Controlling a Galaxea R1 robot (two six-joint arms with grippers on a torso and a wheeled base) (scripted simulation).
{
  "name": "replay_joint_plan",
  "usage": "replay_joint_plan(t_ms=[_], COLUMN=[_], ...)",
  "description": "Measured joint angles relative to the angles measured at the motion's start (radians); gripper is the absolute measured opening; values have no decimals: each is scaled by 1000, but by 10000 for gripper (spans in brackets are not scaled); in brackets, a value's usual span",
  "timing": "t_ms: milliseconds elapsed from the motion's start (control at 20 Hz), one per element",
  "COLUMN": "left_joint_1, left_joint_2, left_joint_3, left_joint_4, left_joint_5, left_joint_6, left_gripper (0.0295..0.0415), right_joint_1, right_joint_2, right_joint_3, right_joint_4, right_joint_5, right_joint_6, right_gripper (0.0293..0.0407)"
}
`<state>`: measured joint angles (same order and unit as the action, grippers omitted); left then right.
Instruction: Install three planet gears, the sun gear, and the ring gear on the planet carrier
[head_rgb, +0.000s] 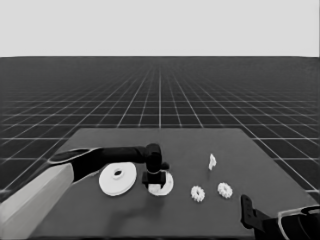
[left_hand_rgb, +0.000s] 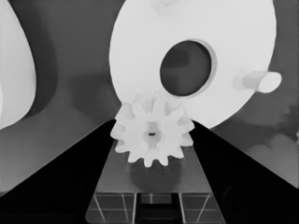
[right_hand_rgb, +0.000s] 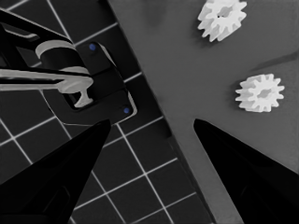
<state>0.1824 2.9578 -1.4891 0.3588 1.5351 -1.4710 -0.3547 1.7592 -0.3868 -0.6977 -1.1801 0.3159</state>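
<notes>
My left gripper (head_rgb: 154, 181) hangs over the planet carrier (head_rgb: 165, 186), the smaller round part, shut on a planet gear (left_hand_rgb: 152, 136). In the left wrist view the gear sits between the finger wedges, in front of the carrier's (left_hand_rgb: 140, 51) rim and near its big centre hole. A peg (left_hand_rgb: 259, 81) stands up from the carrier. The ring gear (head_rgb: 118, 179), the larger round part, lies just left of the carrier, its edge (left_hand_rgb: 14, 70) showing beside it. Two more planet gears (head_rgb: 198, 193) (head_rgb: 225, 189) lie to the right. My right gripper (right_hand_rgb: 152, 140) is parked open at the table's near right corner.
A thin white piece (head_rgb: 212, 161) stands behind the two loose gears (right_hand_rgb: 222, 17) (right_hand_rgb: 259, 93). The left arm's pale grey part (head_rgb: 35, 200) fills the lower left. Dark machinery with blue lights (right_hand_rgb: 93, 88) shows past the table's edge.
</notes>
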Motion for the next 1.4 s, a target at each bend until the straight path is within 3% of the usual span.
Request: replay_joint_plan(t_ms=[100,200,500,650,1000,1050,1100,1150,1250,1400], left_joint_1=[1,1,1,-133,-169,-191,-205,-210,-212,-212], left_joint_2=[0,0,0,-17,-18,-223,-520,-632,-639,-607], left_joint_3=[-1,-1,-1,87,96,251,236,85,-161,-299], left_joint_4=[1,1,1,-130,-168,-193,-218,-242,-270,-283], left_joint_5=[0,0,0,30,31,-18,-54,-77,-92,-98], left_joint_6=[0,0,0,-63,-70,162,389,593,809,910], left_gripper=[372,383,385,385,385,387,386,385,385,385], right_joint_1=[0,0,0,0,0,0,0,0,0,0], right_joint_2=[0,0,0,0,0,0,0,0,0,0], right_joint_3=[0,0,0,0,0,0,0,0,0,0], right_joint_4=[0,0,0,0,0,0,0,0,0,0], right_joint_5=[0,0,0,0,0,0,0,0,0,0], right_joint_6=[0,0,0,0,0,0,0,0,0,0], right_gripper=[385,385,385,385,385,385,385,385,385,385])
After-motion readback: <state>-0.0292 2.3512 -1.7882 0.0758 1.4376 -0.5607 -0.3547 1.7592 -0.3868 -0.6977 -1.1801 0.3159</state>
